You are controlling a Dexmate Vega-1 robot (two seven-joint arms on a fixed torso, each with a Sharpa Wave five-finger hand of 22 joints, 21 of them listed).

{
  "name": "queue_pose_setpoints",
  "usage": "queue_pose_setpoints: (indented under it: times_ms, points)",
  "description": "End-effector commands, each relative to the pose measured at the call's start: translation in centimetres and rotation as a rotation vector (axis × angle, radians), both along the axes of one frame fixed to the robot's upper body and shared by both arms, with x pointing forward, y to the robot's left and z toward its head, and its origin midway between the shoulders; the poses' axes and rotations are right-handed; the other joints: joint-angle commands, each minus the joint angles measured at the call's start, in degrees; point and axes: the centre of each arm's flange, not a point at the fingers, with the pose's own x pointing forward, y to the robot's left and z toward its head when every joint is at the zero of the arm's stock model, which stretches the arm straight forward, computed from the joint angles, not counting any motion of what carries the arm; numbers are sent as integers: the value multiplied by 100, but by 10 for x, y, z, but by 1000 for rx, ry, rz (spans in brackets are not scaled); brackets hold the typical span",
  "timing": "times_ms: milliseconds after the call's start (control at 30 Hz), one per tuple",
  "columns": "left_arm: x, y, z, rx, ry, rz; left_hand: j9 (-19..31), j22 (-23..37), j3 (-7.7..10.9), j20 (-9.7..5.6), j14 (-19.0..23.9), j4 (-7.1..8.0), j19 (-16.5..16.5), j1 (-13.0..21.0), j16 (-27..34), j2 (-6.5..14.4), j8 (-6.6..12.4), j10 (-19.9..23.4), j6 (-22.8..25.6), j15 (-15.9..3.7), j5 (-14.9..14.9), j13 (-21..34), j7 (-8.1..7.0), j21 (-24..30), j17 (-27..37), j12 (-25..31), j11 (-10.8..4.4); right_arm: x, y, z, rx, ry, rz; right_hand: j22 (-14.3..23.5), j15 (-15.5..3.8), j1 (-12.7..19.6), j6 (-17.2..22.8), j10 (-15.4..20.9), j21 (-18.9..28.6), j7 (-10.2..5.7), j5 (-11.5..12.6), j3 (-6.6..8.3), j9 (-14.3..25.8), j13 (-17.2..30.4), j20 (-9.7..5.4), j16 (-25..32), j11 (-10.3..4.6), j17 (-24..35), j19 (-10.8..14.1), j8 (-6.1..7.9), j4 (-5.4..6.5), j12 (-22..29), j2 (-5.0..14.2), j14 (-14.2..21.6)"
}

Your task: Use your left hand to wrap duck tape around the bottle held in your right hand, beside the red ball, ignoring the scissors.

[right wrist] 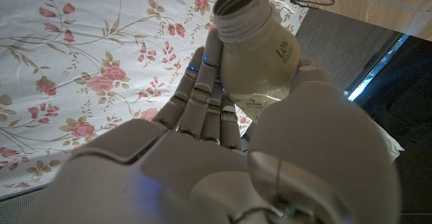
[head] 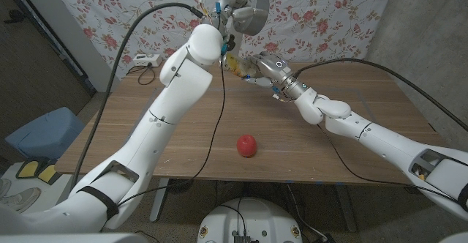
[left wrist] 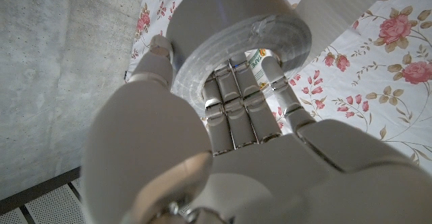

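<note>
My left hand is raised high above the table's far side and holds a grey roll of duct tape. In the left wrist view the tape roll sits around my fingers, with the thumb pressed on its outer side. My right hand grips a clear bottle with a yellowish label just below the roll. In the right wrist view the bottle is uncapped, its threaded mouth pointing away from the palm. A red ball lies on the wooden table, nearer me.
A white power strip with a cable lies at the table's far left corner. A flowered cloth hangs behind the table. Black cables hang from both arms over the tabletop. A blue bin stands on the floor at the left.
</note>
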Motion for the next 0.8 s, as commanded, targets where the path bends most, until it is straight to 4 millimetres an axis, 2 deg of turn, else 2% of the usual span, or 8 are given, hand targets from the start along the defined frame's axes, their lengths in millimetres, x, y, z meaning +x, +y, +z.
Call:
queue_pose_setpoints:
  times_ms: [33,533,800]
  points:
    - [-3,-4,0,17,24,-21,19,-6,-5,-17,37,-14,72,1224,-17,1178,-8,694,76,-584,20,2,24,57,18,-21,-628,22,4,7,-15,67,-27,19,-1014,932,2432,1664,57,-1794,40,228,10,24,-748,-23,-1445,29,-26,7,277,20,879,370]
    - [-14,-6,2,51,15,-20,20,-7,-13,-17,71,-4,82,1221,-44,1176,-24,721,106,-580,12,17,36,72,13,-36,-627,50,7,12,-75,166,-87,17,-1015,969,2439,1667,75,-1781,43,199,13,43,-739,-50,-1404,74,-44,-3,296,5,889,374]
    - [-17,-6,-4,78,26,-46,17,-7,-18,-47,126,-40,127,1264,-46,1133,-17,773,177,-624,6,-39,55,93,14,-72,-612,64,2,17,-34,182,-97,15,-1013,983,2444,1665,83,-1777,42,184,19,57,-730,-63,-1400,93,-52,-4,306,0,893,374]
